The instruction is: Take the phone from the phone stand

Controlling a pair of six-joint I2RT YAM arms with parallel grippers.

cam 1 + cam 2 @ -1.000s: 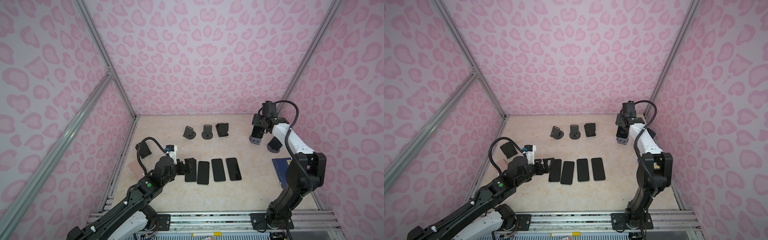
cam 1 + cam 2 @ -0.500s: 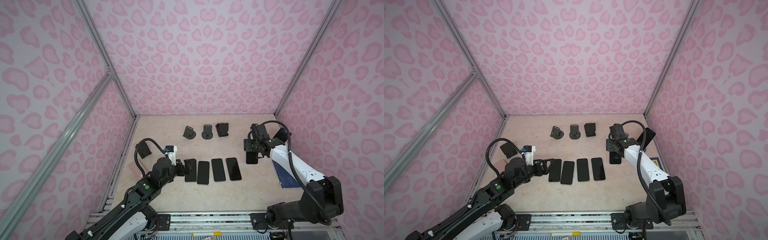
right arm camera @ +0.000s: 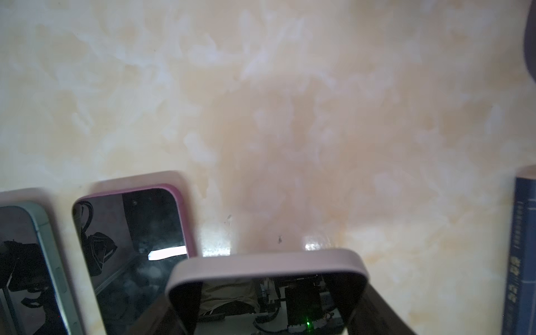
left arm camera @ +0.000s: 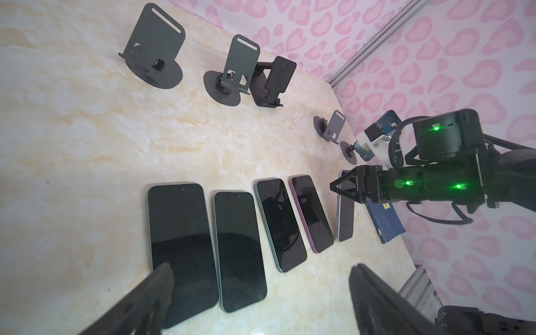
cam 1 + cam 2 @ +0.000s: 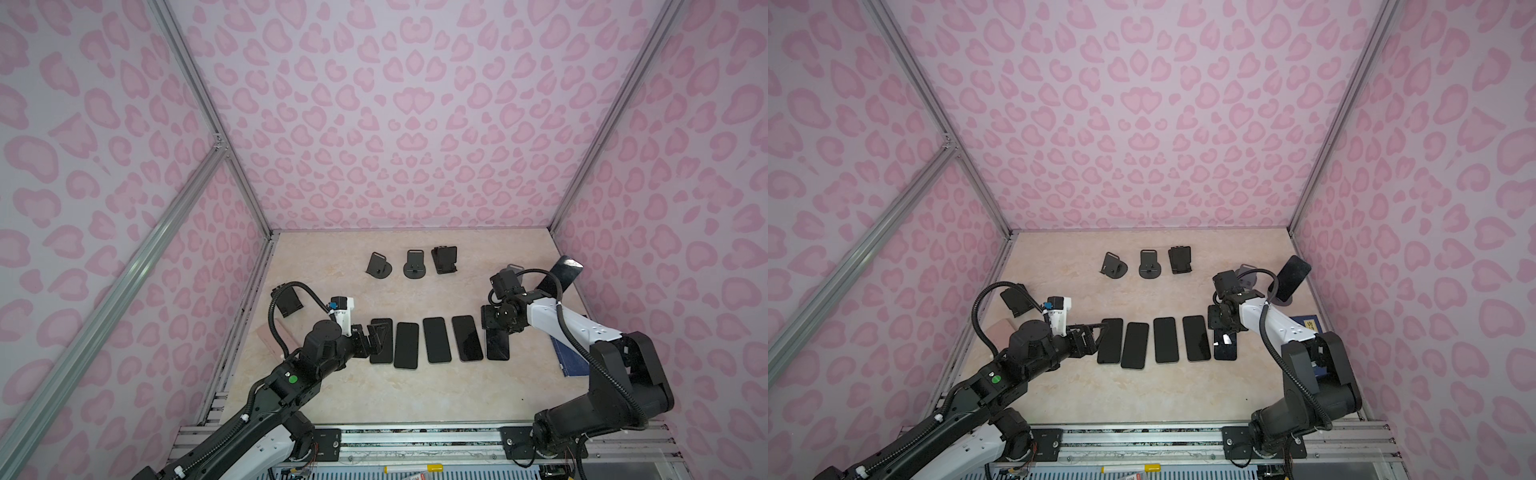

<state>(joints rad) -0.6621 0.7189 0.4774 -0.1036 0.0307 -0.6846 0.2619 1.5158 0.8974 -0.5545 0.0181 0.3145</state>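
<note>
A phone (image 3: 266, 264) in a pale pink case is clamped at one end between the fingers of my right gripper (image 3: 266, 290). In both top views that phone (image 5: 497, 345) (image 5: 1225, 347) lies low at the right end of a row of phones, under the right gripper (image 5: 496, 328). Behind the arm stands an empty grey phone stand (image 5: 515, 268) (image 4: 333, 127). Another dark phone (image 5: 563, 272) (image 5: 1292, 276) leans on a stand by the right wall. My left gripper (image 5: 376, 332) (image 4: 261, 269) is open over the row's leftmost phone (image 4: 179, 240), holding nothing.
Several phones (image 5: 436, 338) lie face up side by side mid-table. Three empty stands (image 5: 414, 266) line the back, and one more (image 5: 289, 301) sits at the left wall. A blue book (image 5: 569, 357) lies by the right edge, and a pink block (image 5: 272, 336) at the left.
My right arm swung from the stands at the back right down to the right end of the phone row, carrying the phone. The left arm hardly moved.
</note>
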